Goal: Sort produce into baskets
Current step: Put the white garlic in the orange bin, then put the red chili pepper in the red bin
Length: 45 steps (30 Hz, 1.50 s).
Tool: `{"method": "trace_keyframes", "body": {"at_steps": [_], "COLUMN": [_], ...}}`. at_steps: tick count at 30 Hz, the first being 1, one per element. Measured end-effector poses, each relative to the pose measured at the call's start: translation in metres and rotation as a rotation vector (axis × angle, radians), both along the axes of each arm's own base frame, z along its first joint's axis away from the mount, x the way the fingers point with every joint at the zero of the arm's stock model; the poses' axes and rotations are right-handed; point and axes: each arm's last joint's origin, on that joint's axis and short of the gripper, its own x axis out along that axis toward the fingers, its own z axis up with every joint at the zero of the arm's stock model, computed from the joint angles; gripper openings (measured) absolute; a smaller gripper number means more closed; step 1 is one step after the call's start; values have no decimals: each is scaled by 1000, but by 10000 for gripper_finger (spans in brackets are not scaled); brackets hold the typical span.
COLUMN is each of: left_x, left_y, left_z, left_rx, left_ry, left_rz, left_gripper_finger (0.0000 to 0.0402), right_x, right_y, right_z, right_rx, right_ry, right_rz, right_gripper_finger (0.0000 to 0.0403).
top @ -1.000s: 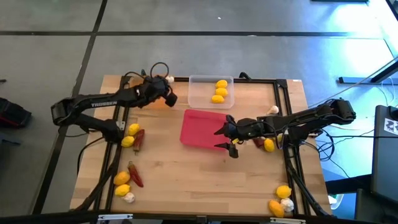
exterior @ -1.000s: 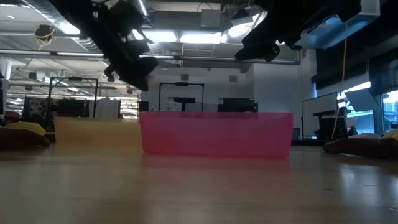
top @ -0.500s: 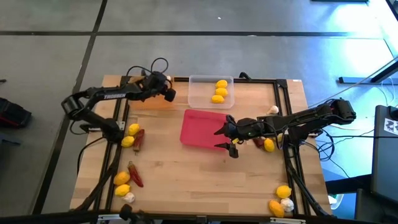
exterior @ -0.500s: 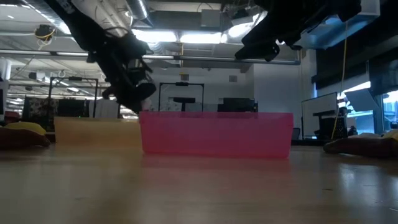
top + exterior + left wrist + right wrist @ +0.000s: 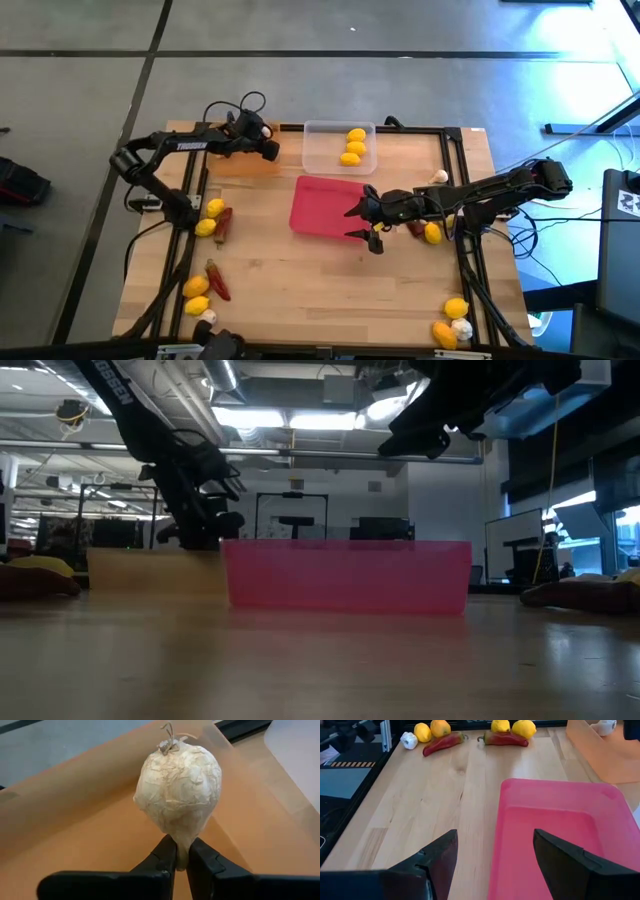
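One garlic bulb (image 5: 178, 801) above orange tray (image 5: 75, 815)

I see open tabletop (image 5: 300, 275) in front of the pink tray (image 5: 322, 207); produce clusters line both side edges.

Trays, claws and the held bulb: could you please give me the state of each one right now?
Left claw: shut on garlic bulb, over orange tray.
Orange tray: nothing seen inside.
Clear tray: three lemons inside.
Pink tray: empty.
Right claw: open, empty, at pink tray's edge.
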Motion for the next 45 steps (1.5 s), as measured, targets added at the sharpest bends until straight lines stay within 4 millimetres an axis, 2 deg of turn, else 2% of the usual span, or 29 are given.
{"method": "trace_keyframes", "body": {"at_steps": [8,22,25,33,39,45], "left_x": [1,1,1,1,-5,-9], "left_y": [3,4,4,3,-4,-23], "left_z": [-12,-13,-13,-13,6,46], "left_rx": [-15,-16,-16,-27,-2,94], "left_ry": [46,50,50,48,42,-33], "left_rz": [-28,-29,-29,-38,-56,-97], "left_gripper_finger": [29,31,50,135,154,155], "right_x": [0,0,0,0,0,0], "right_y": [0,0,0,0,0,0], "right_z": [0,0,0,0,0,0], "right_rx": [0,1,1,1,1,0], "right_ry": [3,3,2,3,3,3], "right_rz": [0,-1,-1,-1,-1,0], "right_gripper_finger": [253,253,253,253,253,253]}}
